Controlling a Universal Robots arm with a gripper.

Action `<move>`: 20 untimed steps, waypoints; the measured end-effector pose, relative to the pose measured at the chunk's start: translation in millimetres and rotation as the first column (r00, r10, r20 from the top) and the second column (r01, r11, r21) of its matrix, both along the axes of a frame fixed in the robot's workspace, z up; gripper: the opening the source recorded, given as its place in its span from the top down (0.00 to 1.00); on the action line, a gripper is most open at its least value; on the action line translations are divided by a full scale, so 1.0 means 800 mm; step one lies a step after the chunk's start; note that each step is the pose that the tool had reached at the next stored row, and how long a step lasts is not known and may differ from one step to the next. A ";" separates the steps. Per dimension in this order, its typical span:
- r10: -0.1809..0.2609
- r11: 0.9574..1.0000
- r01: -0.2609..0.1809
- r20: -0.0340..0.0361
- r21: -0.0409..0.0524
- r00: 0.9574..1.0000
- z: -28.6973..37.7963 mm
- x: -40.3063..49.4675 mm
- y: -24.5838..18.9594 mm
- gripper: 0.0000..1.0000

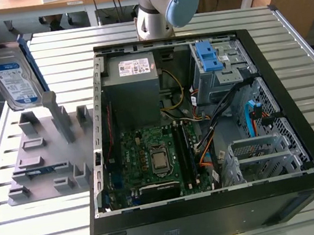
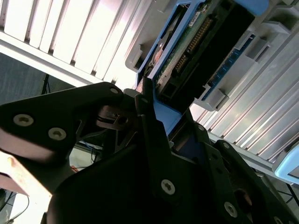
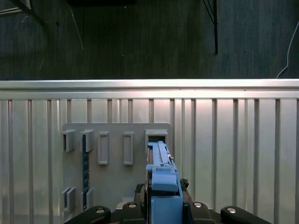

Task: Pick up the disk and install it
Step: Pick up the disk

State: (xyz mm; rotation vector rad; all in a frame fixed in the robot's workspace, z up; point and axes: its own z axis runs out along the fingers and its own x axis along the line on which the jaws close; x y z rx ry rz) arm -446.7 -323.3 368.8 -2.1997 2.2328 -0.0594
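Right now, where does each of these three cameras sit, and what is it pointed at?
Exterior view: off the arm, looking down on the table, the open computer case, the grey rack, the arm and the disk.
First wrist view: on the wrist, looking down past the gripper, shut on the disk, at the rack and table.
Second wrist view: on the wrist, looking along the black gripper body at the disk's circuit-board side.
Shared: all three show the disk.
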 end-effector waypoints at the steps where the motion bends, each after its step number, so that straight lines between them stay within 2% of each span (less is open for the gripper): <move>1: 0.000 1.000 0.000 0.000 0.000 1.000 0.0006 0.000 0.0000 0.64; 7: 0.000 1.000 0.000 0.000 0.000 1.000 0.0044 0.000 0.0000 0.64; 16: 0.000 1.000 0.000 0.000 0.000 1.000 0.0045 0.000 0.0000 0.64; 20: 0.000 1.000 0.000 0.007 0.000 1.000 0.0046 0.000 0.0000 0.64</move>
